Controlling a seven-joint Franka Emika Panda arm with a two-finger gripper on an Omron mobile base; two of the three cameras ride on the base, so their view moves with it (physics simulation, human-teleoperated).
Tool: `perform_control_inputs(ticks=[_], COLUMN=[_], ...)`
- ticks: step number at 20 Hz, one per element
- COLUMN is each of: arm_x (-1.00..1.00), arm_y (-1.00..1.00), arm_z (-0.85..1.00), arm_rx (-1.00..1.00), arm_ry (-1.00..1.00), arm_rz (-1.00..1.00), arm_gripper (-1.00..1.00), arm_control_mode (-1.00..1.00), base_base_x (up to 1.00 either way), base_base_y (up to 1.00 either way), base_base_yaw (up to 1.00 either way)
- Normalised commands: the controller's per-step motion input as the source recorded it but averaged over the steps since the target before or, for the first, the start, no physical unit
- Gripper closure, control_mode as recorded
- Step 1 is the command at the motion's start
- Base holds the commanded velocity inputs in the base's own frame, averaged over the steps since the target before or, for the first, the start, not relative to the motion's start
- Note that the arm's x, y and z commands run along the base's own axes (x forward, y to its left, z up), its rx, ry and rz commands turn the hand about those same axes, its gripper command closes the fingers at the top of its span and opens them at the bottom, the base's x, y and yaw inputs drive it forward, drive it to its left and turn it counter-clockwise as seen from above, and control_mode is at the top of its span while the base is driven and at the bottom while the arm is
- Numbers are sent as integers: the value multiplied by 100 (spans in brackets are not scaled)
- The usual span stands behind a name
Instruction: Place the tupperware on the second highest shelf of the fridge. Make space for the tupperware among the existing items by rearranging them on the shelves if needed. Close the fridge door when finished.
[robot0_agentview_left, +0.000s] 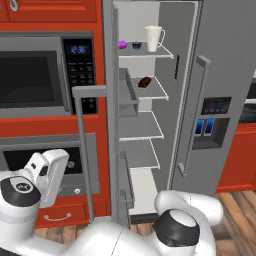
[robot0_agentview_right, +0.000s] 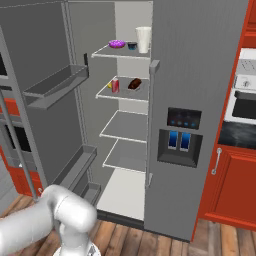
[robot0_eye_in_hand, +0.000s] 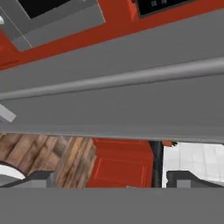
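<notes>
My end effector (robot0_eye_in_hand: 111, 177) stands with jaws wide apart, empty, facing the fridge door (robot0_eye_in_hand: 131, 105) and its bar handle (robot0_eye_in_hand: 109, 79). The tupperware (robot0_agentview_right: 134, 84) sits on the second highest shelf (robot0_agentview_right: 107, 93); the door hangs open.

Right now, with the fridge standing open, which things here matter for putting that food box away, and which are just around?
Part of the job:
- tupperware on the second highest shelf
- white jug, purple donut, dark cup on the top shelf
- fridge door, open
- gripper, open, empty

Just around:
- microwave
- red cabinets
- dispenser panel

Grey fridge (robot0_agentview_right: 200, 60), white jug (robot0_agentview_left: 154, 38)
</notes>
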Motion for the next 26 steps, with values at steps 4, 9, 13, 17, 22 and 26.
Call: perform_control_inputs(ticks=[4, 9, 13, 17, 22, 26], arm_x=[30, 27, 32, 25, 28, 44], arm_y=[0, 0, -1, -15, -16, -3], arm_z=[-43, -48, -33, -26, -25, -24], arm_rx=[-9, -9, -10, -10, -10, -10], arm_ry=[0, 0, 0, 6, 9, 8], arm_rz=[-11, -13, -10, -6, -6, -3], arm_gripper=[-100, -100, -100, -100, -100, -100], arm_control_mode=[-100, -100, -100, -100, -100, -100], base_base_x=[0, 0, 0, 0, 0, 0], base_base_y=[0, 0, 0, 0, 0, 0], base_base_yaw=[0, 0, 0, 0, 0, 0])
